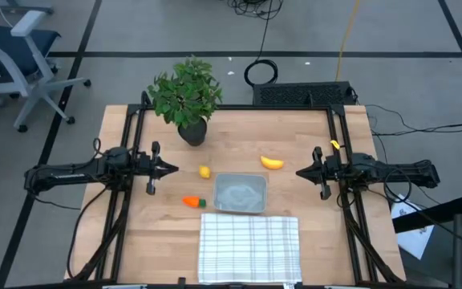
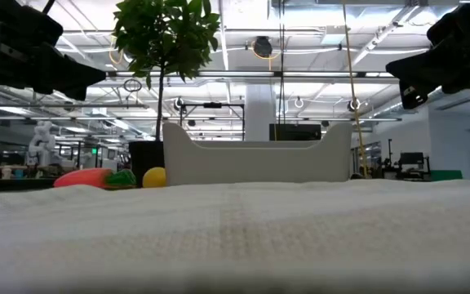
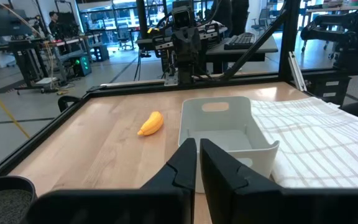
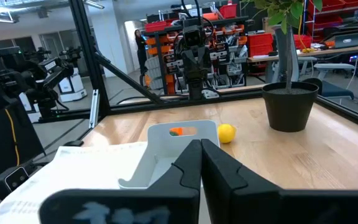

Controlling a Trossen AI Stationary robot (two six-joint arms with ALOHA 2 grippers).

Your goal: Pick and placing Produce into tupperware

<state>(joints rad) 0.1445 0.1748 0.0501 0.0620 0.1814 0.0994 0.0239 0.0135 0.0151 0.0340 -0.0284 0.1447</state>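
Left gripper (image 1: 172, 168) pressed together, raised over the desk (image 1: 311, 144) at its left side. Right gripper (image 1: 299, 172) likewise pressed together, at the right side.

Between them, tupperware (image 1: 241, 193), holding no produce. Lemon (image 1: 204, 171) and carrot (image 1: 192, 201) lie just left of it; banana (image 1: 272, 163) just beyond its far right corner. Checked cloth (image 1: 249, 246) in front; potted plant (image 1: 187, 98) behind.

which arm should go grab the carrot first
Probably the left. The carrot lies on the left side of the tupperware, near the left gripper; the right gripper would have to cross over the container.
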